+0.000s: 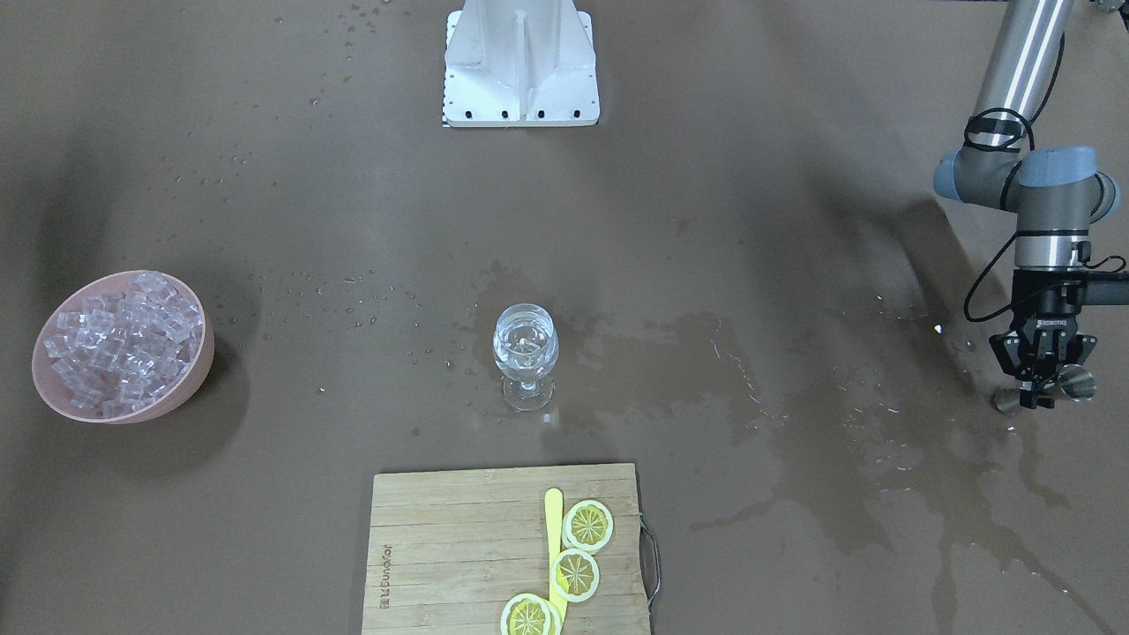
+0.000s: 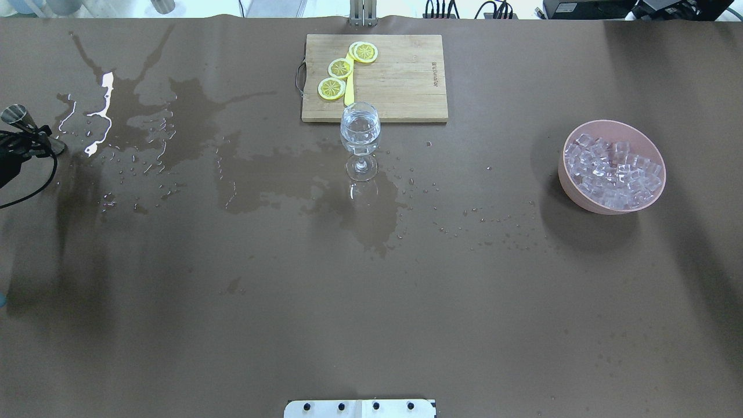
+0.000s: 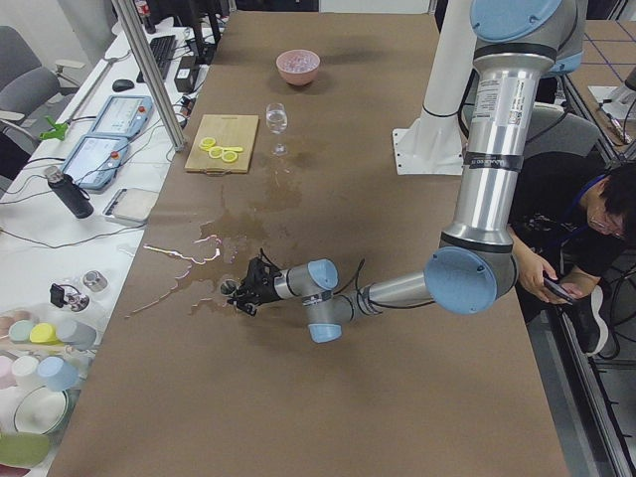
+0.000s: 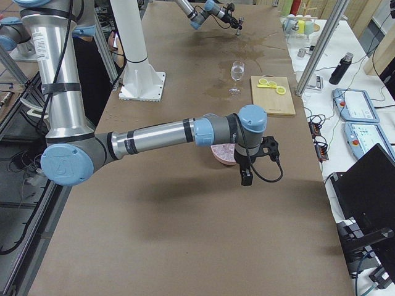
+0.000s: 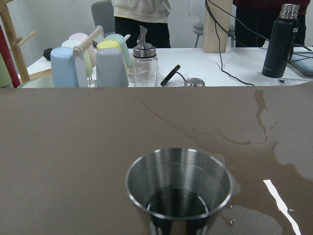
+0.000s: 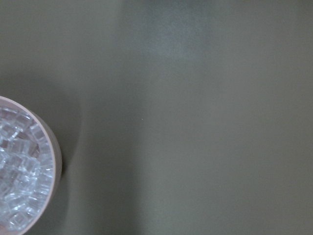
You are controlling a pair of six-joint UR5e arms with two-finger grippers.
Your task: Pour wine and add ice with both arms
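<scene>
Left gripper closed around a steel jigger, wine in the wine glass well away from it, ice heaped in a pink bowl just beside the right gripper (fully open).

Brown matte table fills most views, with dark wet patches and a bright glare streak at one end. White side desk runs along one long edge – pastel cups, black bottle, two tablets, laptop. Aluminium post at the desk edge, grey office chair behind it, white wall. Person bent over a phone on the opposite side.
</scene>
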